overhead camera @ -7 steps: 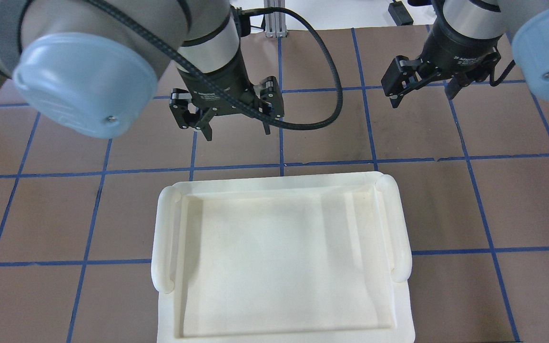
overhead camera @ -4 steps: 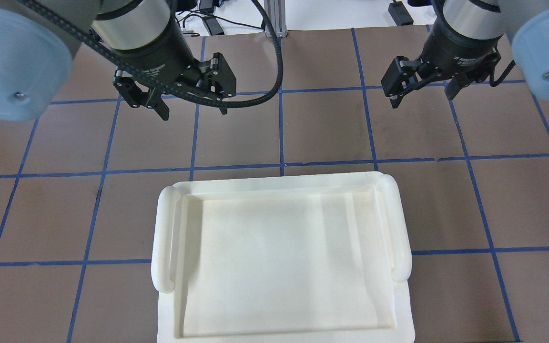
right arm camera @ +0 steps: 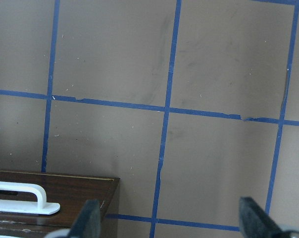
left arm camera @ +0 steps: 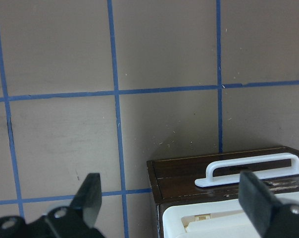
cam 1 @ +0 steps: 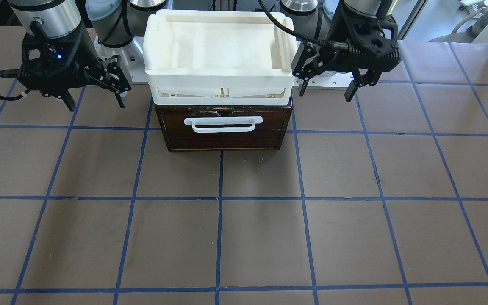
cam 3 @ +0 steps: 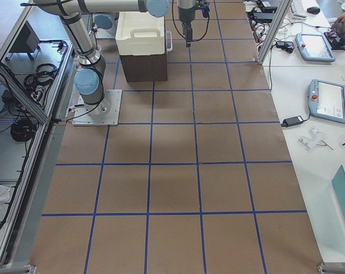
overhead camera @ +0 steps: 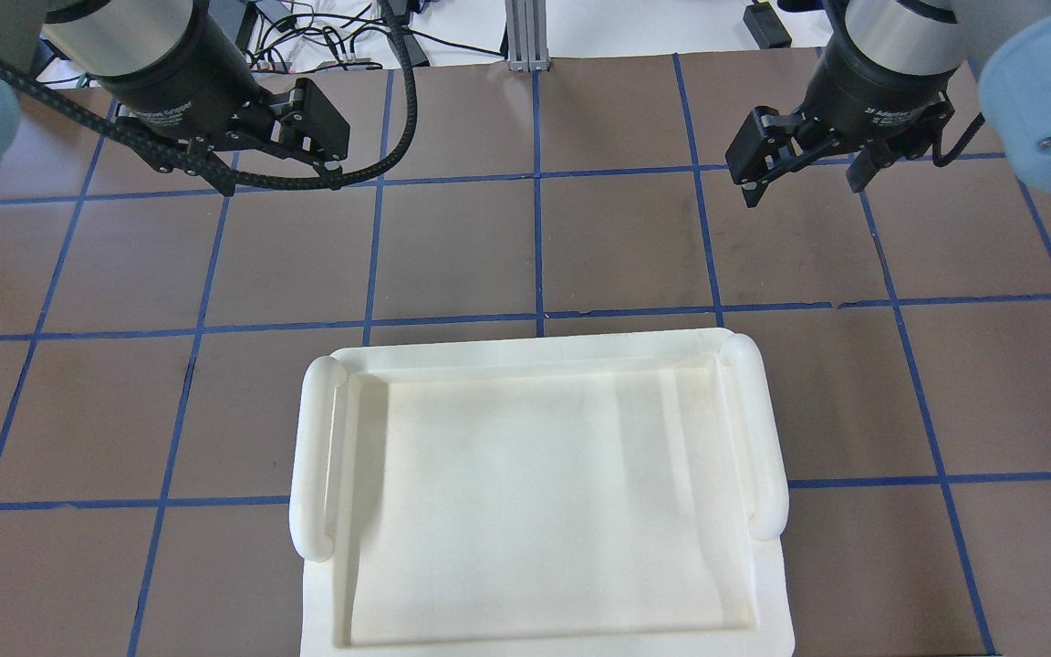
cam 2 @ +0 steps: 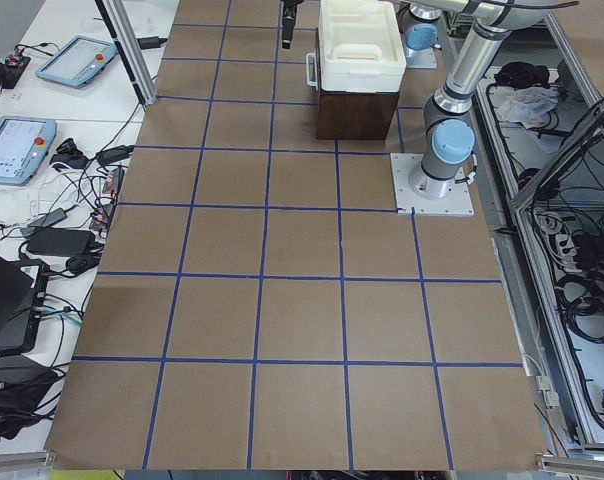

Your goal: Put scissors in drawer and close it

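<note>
The drawer [cam 1: 223, 135] is shut, with its dark brown front and white bar handle [cam 1: 223, 123] facing away from the robot. The scissors are not in view in any frame. My left gripper [cam 1: 325, 94] hangs open and empty beside the drawer cabinet, above the table; it also shows in the overhead view [overhead camera: 279, 182]. My right gripper [cam 1: 96, 105] hangs open and empty on the cabinet's other side, and shows in the overhead view [overhead camera: 801, 192]. The left wrist view shows the drawer front [left arm camera: 189, 178] below its open fingers [left arm camera: 90, 196].
A white plastic tray [overhead camera: 316, 456] sits empty on top of the drawer cabinet. The brown table [cam 1: 244, 237] has a blue tape grid. Cables and teach pendants [cam 2: 17, 145] lie on side benches off the table.
My left arm has swung from the table's middle out to the left, its gripper still open. The right arm has not moved.
</note>
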`<state>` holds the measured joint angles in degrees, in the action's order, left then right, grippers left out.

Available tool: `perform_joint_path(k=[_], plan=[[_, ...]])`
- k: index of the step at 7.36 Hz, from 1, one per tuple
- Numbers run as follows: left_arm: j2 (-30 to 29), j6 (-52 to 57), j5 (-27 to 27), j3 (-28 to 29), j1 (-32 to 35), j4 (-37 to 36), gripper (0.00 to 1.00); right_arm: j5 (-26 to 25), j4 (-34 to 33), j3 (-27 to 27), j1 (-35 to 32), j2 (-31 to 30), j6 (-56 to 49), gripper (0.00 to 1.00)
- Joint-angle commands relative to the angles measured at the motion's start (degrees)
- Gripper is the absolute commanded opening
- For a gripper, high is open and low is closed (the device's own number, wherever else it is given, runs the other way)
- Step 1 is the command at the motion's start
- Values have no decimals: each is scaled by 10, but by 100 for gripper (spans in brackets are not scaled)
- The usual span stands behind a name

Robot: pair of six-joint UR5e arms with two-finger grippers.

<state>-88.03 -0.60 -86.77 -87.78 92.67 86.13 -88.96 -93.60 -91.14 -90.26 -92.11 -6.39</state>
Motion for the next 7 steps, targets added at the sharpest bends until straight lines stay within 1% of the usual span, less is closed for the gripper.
perform_joint_path(k=[1, 2, 3, 7], plan=[[-3, 9, -42, -20, 1, -41, 100, 4, 0, 0, -2, 0, 6, 100], [-3, -3, -41, -20, 5, -32, 100, 5, 0, 0, -2, 0, 5, 100], [-6, -19, -25, -16, 5, -26, 100, 4, 0, 0, -2, 0, 4, 100], [5, -16, -23, -20, 5, -23, 100, 4, -1, 0, -2, 0, 3, 100]])
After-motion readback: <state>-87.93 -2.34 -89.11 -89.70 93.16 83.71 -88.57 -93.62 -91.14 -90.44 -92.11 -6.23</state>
